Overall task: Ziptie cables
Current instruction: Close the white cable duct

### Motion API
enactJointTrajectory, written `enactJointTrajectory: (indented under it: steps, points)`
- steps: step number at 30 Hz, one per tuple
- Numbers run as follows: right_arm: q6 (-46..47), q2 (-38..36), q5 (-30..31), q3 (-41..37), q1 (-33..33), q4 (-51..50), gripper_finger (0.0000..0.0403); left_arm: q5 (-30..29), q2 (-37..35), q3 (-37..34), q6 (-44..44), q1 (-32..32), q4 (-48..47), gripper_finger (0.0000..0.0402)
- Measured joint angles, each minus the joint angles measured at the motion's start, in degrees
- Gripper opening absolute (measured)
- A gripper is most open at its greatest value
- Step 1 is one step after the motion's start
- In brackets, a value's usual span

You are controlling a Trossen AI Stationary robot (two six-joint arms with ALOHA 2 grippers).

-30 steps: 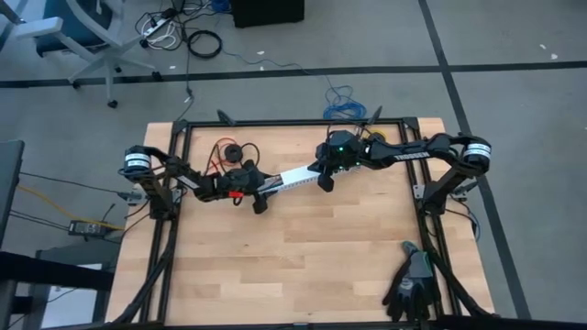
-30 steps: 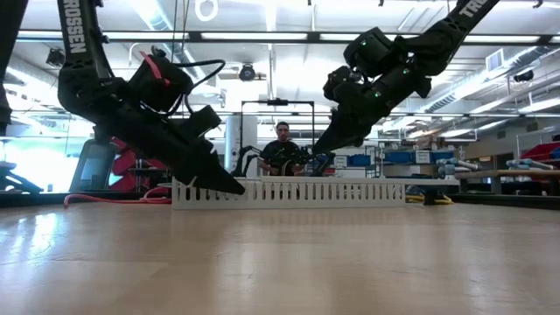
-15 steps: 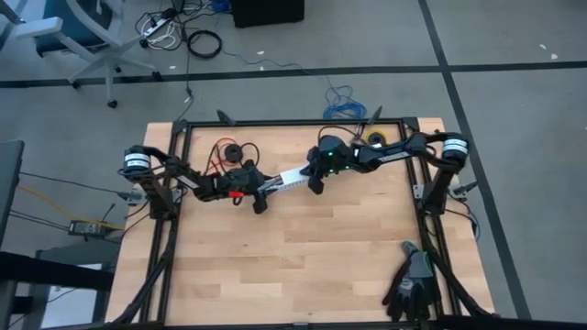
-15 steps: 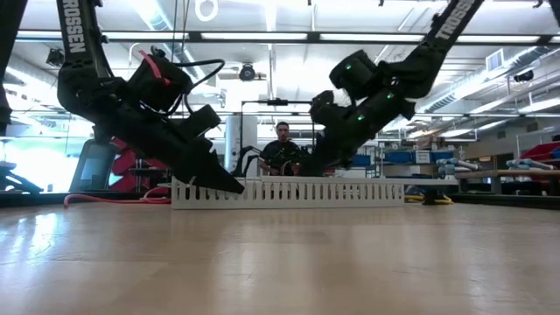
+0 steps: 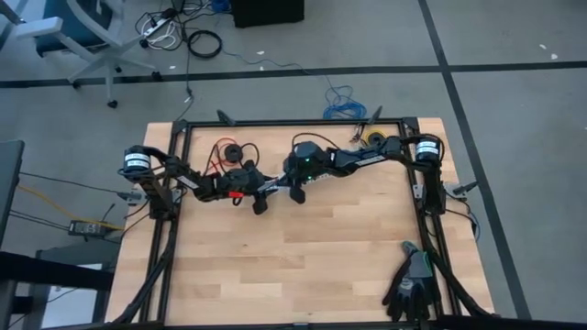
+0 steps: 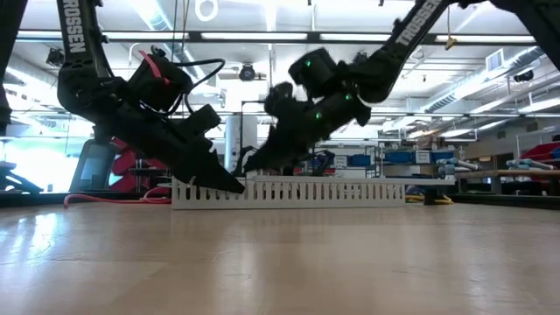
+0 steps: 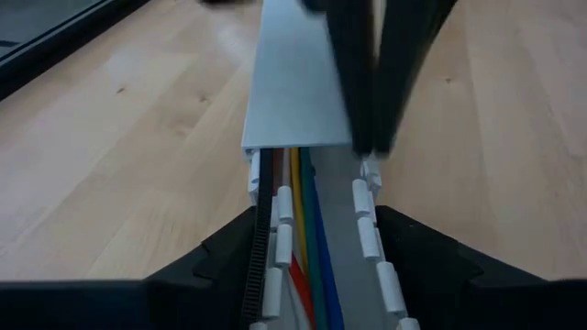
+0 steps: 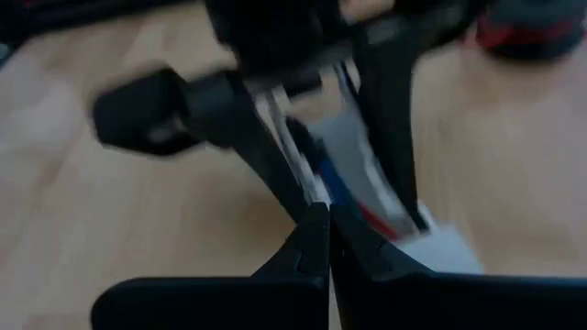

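Note:
A white slotted channel (image 6: 297, 192) lies on the wooden table. Its far part is closed by a flat white cover (image 7: 293, 82). In its open near part lie the cables (image 7: 307, 229), yellow, green, blue and red wires. The ziptie (image 7: 261, 229), a thin black toothed strip, runs along one wall. My left gripper (image 5: 266, 186) straddles the channel's left end. My right gripper (image 5: 295, 192) is shut, its tips down at the cover's near edge (image 7: 362, 147). My left gripper has the channel's left end between its two fingers (image 7: 220, 266), one against each slotted side wall (image 7: 369, 229). The fingers slant down from the table's left and lie along the channel, which rests flat on the table. My right gripper's shut tips stand at the cover's edge; whether they touch it I cannot tell.
A black spool of red wire (image 5: 229, 149) sits at the far left, behind the left gripper. A pair of black gloves (image 5: 410, 284) lies at the table's near right corner. A black frame (image 5: 275, 122) rims the table. The near half of the tabletop (image 5: 293, 266) is bare wood.
My right gripper, still shut, has swept along the channel toward the table's left and sunk, ending close to my left gripper. The channel has stayed where it was.

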Motion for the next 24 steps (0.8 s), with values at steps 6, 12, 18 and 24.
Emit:
enactJointTrajectory:
  steps: [6,12,18,24]
  points:
    - [-3.42,-9.25,5.44,-2.74,-0.92,-8.28,0.0000,-0.18,0.00,0.10,0.20,0.00,-0.67,0.0210]
    - [-4.67,-19.42,11.97,-9.46,-4.38,-19.75,0.0000,-0.25,-0.04,0.11,0.22,0.02,-0.97,0.0210]
    - [-2.57,-25.15,16.01,-16.37,-9.44,-22.02,0.0000,-0.30,-0.04,0.07,0.07,0.02,-0.99,0.0210]
    - [0.21,-16.69,10.87,-15.56,-9.84,-17.75,0.0000,-0.58,-0.03,-0.13,-0.23,0.04,-0.45,0.0210]
